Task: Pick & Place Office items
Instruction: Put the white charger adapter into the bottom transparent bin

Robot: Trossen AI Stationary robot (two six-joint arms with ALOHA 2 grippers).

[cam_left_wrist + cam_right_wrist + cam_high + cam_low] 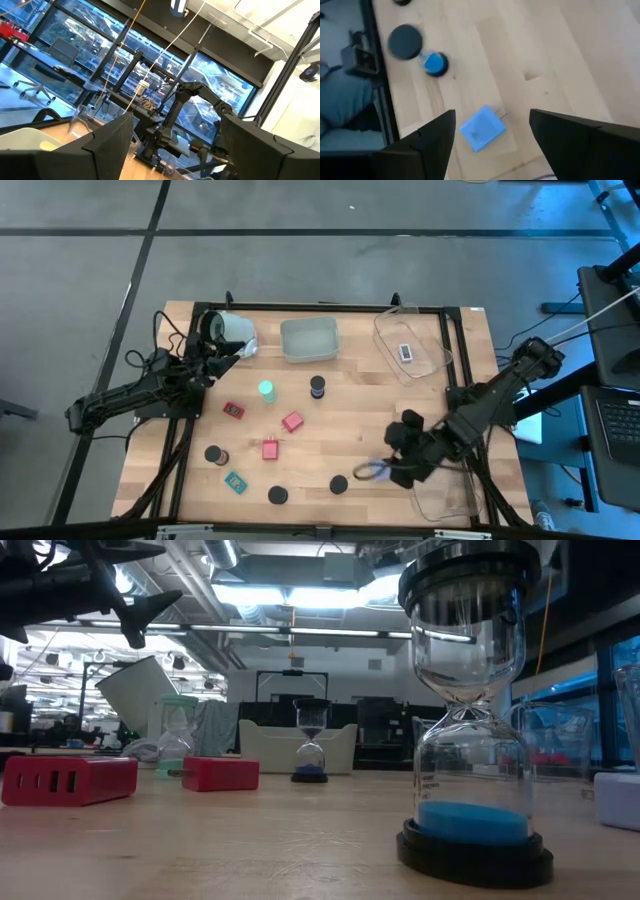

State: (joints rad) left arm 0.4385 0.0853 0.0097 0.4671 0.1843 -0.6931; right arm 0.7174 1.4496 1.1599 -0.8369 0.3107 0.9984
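above the wooden tabletop (330, 440), the right gripper (492, 127) hangs with fingers apart over a flat blue rectangle (482, 128); the left gripper (222, 358), likewise spread, sits near the white cylinder (232, 327).

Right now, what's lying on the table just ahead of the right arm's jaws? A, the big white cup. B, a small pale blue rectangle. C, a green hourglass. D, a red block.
B: in the right wrist view a small pale blue rectangle lies flat on the wood between and just beyond the open jaws of the right gripper, with a blue-sand hourglass standing farther off.
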